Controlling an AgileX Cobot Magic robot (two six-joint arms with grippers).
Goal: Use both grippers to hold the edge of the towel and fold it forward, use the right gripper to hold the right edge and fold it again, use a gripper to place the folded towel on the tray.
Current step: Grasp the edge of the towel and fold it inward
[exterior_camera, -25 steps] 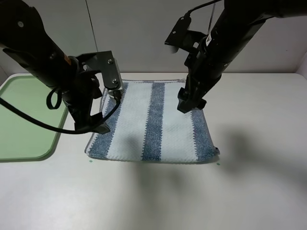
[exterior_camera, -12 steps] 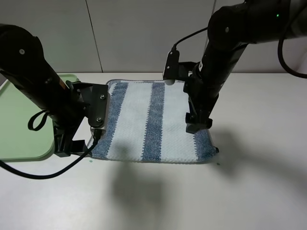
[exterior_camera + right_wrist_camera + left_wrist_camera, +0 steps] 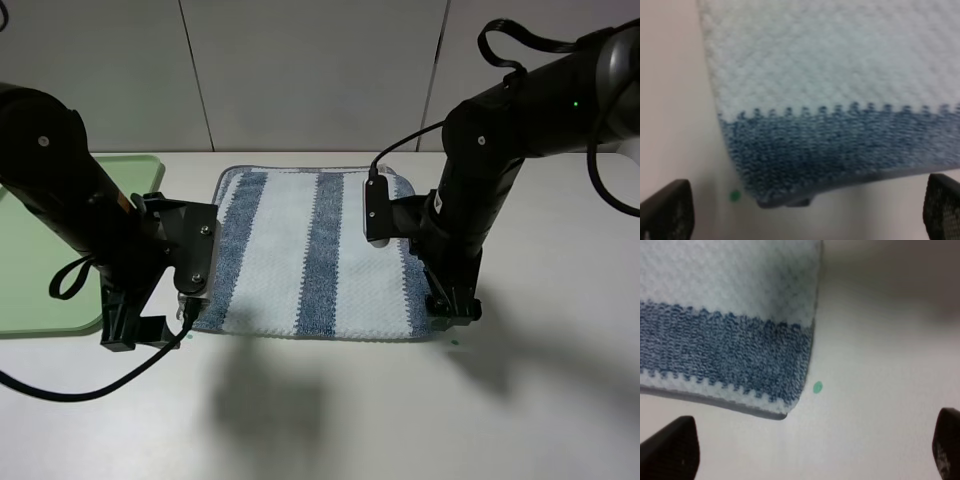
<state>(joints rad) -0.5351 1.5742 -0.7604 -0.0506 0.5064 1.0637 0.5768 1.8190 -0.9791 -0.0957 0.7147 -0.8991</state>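
Observation:
The striped towel (image 3: pixel 310 250) lies flat on the white table, its near hem (image 3: pixel 310 336) facing the front. My left gripper (image 3: pixel 133 333) is open, low over the table just outside the towel's near left corner. In the left wrist view the gripper (image 3: pixel 807 460) spreads its fingertips (image 3: pixel 670 450) wide, with the towel corner (image 3: pixel 782 410) ahead of them. My right gripper (image 3: pixel 455 310) is open at the near right corner. In the right wrist view the gripper (image 3: pixel 802 220) frames the towel corner (image 3: pixel 775 195). The green tray (image 3: pixel 40 290) lies at the left, partly hidden by the left arm.
Small green dots mark the table beside each near towel corner (image 3: pixel 817 387) (image 3: pixel 734 196). A grey panelled wall (image 3: pixel 300 70) stands behind the table. Black cables loop from both arms, one (image 3: pixel 70 380) trailing over the table at the front left.
Both arms have come down and forward, from over the towel's middle and far part to its two near corners. The towel has not moved.

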